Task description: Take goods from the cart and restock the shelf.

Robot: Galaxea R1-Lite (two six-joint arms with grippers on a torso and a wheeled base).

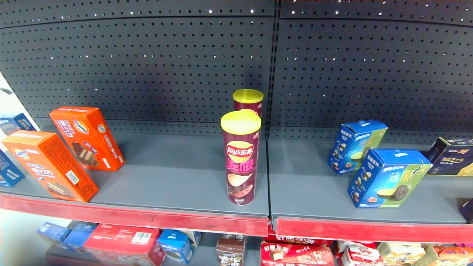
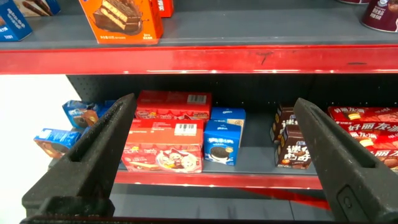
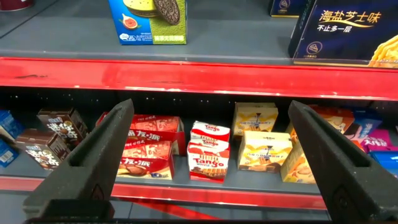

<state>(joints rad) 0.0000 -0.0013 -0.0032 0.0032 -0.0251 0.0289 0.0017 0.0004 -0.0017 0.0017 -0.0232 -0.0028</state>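
Two maroon chip cans with yellow lids stand upright on the grey shelf (image 1: 177,173) near its middle, the front can (image 1: 240,157) close to the edge and the second can (image 1: 248,101) right behind it. My left gripper (image 2: 211,168) is open with nothing between its fingers, held below the shelf's red front strip (image 2: 199,60) and facing the lower shelf. My right gripper (image 3: 211,165) is open too and holds nothing, facing the lower shelf further right.
Two orange cake boxes (image 1: 87,137) lean on the shelf's left side. Two blue-green cookie boxes (image 1: 388,177) and a dark box (image 1: 452,157) sit on the right. The lower shelf holds red boxes (image 2: 165,137), blue cookie boxes (image 2: 224,140), brown cartons (image 3: 53,134) and yellow boxes (image 3: 264,146).
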